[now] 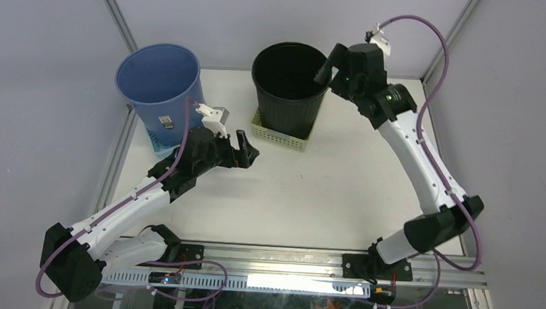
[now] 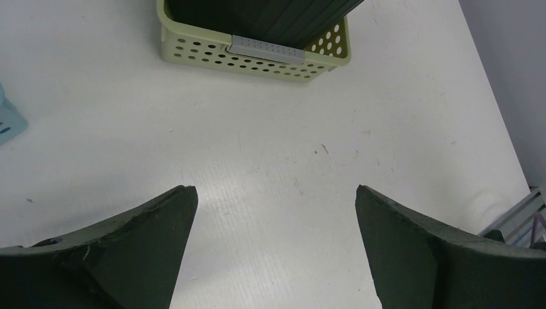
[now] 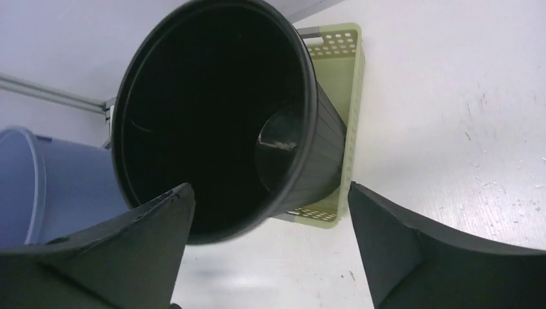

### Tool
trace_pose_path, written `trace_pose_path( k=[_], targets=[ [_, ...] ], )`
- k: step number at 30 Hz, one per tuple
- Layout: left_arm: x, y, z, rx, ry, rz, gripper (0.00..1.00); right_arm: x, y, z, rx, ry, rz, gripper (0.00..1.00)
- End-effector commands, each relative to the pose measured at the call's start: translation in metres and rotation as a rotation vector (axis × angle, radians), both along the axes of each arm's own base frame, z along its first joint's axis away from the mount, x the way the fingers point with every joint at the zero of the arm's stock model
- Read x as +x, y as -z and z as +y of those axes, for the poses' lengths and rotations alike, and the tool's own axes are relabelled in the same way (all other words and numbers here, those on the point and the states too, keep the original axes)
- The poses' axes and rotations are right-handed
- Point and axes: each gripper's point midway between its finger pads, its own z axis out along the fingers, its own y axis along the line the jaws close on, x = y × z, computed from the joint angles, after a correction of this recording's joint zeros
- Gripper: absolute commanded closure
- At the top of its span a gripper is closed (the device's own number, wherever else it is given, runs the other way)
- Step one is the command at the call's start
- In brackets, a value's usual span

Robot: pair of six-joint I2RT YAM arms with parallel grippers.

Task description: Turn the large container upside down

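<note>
Bin (image 1: 289,84) of black plastic stands upright in a basket (image 1: 280,135) on the surface (image 1: 311,193); likely light, stiff, slick. Right hand (image 3: 269,193) gapes wide at its rim, the natural hold; left hand (image 2: 275,193) wide, empty.

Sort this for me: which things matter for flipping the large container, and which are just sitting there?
In the job:
- black bin, upright, apparently the target
- right gripper, open at its rim

Just there:
- green basket under the black bin
- blue bin
- blue tray under it
- left gripper, open, holding nothing
</note>
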Motion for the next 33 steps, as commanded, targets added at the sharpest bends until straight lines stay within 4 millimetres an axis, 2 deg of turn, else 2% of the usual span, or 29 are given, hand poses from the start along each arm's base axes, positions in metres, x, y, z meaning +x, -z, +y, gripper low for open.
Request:
trace_pose_path(
  k=[1, 8, 11, 16, 21, 25, 29, 31, 33],
  targets=[
    [0.0, -0.02, -0.005, -0.041, 0.02, -0.063, 0.01, 0.026, -0.007, -0.006, -0.029, 0.122, 0.056, 0.13],
    [-0.003, -0.02, 0.001, -0.052, -0.002, -0.068, 0.01, 0.059, 0.002, -0.003, -0.065, 0.193, 0.065, 0.32],
    [-0.005, -0.02, 0.003, -0.051, -0.003, -0.07, 0.01, 0.064, 0.003, 0.0, -0.066, 0.189, 0.068, 0.37],
    [-0.008, -0.017, 0.002, -0.062, 0.002, -0.054, 0.01, 0.068, 0.021, 0.005, -0.076, 0.184, 0.115, 0.48],
    [-0.009, -0.017, 0.001, -0.068, 0.008, -0.05, 0.01, 0.07, 0.044, 0.017, -0.059, 0.156, 0.169, 0.49],
    [-0.01, -0.02, 0.001, -0.072, 0.014, -0.061, 0.01, 0.073, 0.055, 0.016, -0.069, 0.17, 0.188, 0.5],
    [-0.016, -0.018, -0.004, -0.072, 0.053, -0.034, 0.01, 0.073, 0.05, 0.016, -0.07, 0.166, 0.178, 0.73],
    [-0.017, -0.017, -0.005, -0.078, 0.056, -0.027, 0.01, 0.073, 0.035, 0.017, -0.059, 0.153, 0.151, 0.89],
    [-0.016, -0.02, -0.003, -0.08, 0.043, -0.038, 0.01, 0.071, 0.012, 0.018, -0.043, 0.128, 0.11, 1.0]
  ],
)
